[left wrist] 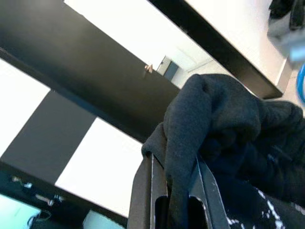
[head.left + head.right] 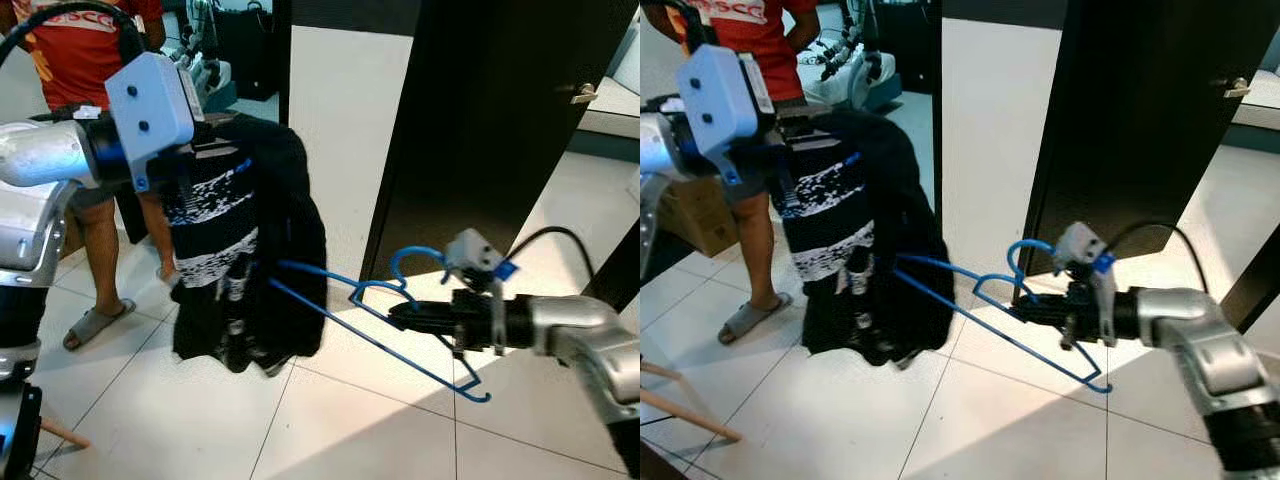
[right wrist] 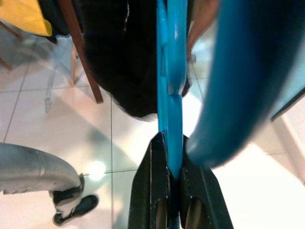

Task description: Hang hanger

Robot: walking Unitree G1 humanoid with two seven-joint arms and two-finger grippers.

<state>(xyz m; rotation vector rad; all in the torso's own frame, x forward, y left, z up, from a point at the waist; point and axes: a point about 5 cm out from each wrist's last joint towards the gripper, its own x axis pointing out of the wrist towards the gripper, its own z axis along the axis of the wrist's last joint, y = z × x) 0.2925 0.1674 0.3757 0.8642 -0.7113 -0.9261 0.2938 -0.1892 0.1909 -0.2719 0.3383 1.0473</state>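
Note:
A blue plastic hanger (image 2: pixel 372 312) is held out level in mid-air, one arm poked into a black garment with white pattern (image 2: pixel 245 255). My right gripper (image 2: pixel 400 316) is shut on the hanger near its hook (image 2: pixel 418 254); in the right wrist view the fingers (image 3: pixel 155 188) clamp the blue bar (image 3: pixel 170 90). My left gripper (image 2: pixel 205 140) holds the garment up from its top, at the upper left. In the left wrist view the black fabric (image 1: pixel 209 129) is pinched between the fingers (image 1: pixel 145 191).
A person in a red shirt (image 2: pixel 85 45) and sandals stands behind the garment at the left. A dark door (image 2: pixel 500 130) and white wall panel (image 2: pixel 345 120) stand behind. White tiled floor (image 2: pixel 200 420) below. A wooden leg (image 2: pixel 685 412) at bottom left.

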